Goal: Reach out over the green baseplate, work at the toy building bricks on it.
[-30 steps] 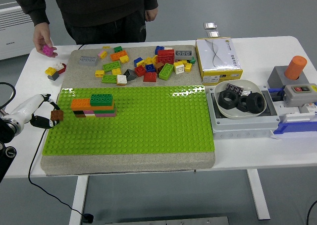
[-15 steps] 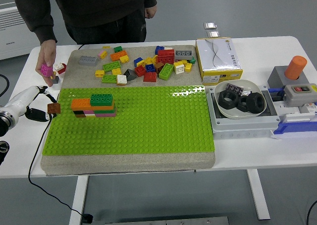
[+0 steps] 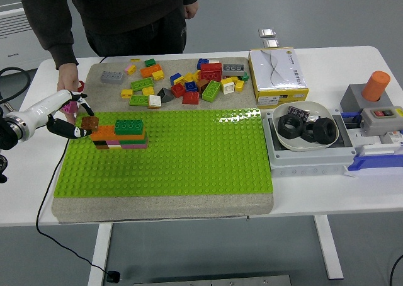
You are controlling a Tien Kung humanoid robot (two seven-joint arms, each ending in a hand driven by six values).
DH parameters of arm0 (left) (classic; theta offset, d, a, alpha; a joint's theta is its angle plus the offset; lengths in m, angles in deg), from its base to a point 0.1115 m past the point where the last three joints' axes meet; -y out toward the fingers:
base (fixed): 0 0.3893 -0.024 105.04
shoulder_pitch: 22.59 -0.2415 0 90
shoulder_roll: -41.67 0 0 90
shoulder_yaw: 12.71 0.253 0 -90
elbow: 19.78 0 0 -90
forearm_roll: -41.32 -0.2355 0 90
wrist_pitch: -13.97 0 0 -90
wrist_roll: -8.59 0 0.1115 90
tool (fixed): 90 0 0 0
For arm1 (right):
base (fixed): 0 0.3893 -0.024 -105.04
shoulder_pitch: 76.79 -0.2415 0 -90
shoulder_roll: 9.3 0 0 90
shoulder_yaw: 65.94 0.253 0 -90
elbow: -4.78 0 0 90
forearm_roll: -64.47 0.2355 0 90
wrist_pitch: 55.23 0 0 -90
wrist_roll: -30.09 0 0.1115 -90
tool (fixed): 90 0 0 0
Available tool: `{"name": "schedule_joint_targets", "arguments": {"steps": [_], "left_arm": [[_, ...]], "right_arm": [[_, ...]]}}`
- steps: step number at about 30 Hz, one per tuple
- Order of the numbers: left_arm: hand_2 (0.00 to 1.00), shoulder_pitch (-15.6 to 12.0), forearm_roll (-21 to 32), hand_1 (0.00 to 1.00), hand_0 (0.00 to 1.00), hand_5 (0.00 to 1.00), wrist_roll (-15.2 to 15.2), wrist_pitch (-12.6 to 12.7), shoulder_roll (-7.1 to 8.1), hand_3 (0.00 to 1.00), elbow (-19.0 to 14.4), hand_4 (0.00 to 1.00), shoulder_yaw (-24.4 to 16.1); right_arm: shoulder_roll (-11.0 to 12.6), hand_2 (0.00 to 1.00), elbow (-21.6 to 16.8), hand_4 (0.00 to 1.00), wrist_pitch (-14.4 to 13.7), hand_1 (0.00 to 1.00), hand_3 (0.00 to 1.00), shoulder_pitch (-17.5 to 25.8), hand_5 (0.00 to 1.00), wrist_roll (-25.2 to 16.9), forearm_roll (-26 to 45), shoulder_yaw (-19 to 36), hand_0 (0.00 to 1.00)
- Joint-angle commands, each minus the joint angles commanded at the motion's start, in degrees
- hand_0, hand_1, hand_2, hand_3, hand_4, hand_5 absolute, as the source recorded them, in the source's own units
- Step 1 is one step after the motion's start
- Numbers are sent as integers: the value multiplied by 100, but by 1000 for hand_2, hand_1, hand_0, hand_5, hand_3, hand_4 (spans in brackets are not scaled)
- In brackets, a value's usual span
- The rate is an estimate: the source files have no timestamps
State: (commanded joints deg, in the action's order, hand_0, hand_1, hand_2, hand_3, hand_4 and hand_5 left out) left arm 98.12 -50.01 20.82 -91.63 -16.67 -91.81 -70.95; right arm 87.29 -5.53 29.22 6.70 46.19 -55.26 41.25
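Note:
A green baseplate [image 3: 170, 154] lies on a grey mat in the middle of the table. Near its far left corner stands a small stack of bricks [image 3: 121, 135], orange and green on top, with black, pink and yellow layers below. My left hand [image 3: 77, 117] reaches in from the left edge and is shut on a brown brick [image 3: 89, 123], held just left of the stack's orange end. A person's hand [image 3: 67, 84] hovers right behind my hand, with a pink brick [image 3: 68, 105] showing between them. The right arm is out of view.
Several loose bricks [image 3: 182, 81] lie on a grey mat behind the baseplate. A yellow-and-white box [image 3: 277, 75] sits to the right. Further right are a white bowl [image 3: 307, 130] of black rings on a grey tray and an orange cylinder [image 3: 376, 85].
My left hand has carried the brown brick up and to the right, from beside the baseplate's left edge to the stack. The person's hand came down from the far left corner toward my hand.

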Motion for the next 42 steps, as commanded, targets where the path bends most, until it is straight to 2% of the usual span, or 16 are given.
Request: {"name": "schedule_joint_targets", "arguments": {"steps": [3,8,19,42], "left_arm": [[937,175,183,961,946,2,-4,-17,-14,453,186,803,235],[937,331,269,960,945,2,-3,-29,-129,454,392,803,435],[936,518,245,959,944,2,-44,14,-417,453,731,804,505],[930,559,143,953,940,2,-62,40,-577,459,925,793,541]], "right_arm": [[15,629,0,900,5,651,735,-18,998,-1,-20,29,678],[34,626,0,900,12,651,734,-45,998,-4,-60,87,681],[48,622,0,902,17,650,735,-77,998,-3,-123,133,681],[48,618,0,906,12,652,735,-77,998,-1,-109,116,683]]}}
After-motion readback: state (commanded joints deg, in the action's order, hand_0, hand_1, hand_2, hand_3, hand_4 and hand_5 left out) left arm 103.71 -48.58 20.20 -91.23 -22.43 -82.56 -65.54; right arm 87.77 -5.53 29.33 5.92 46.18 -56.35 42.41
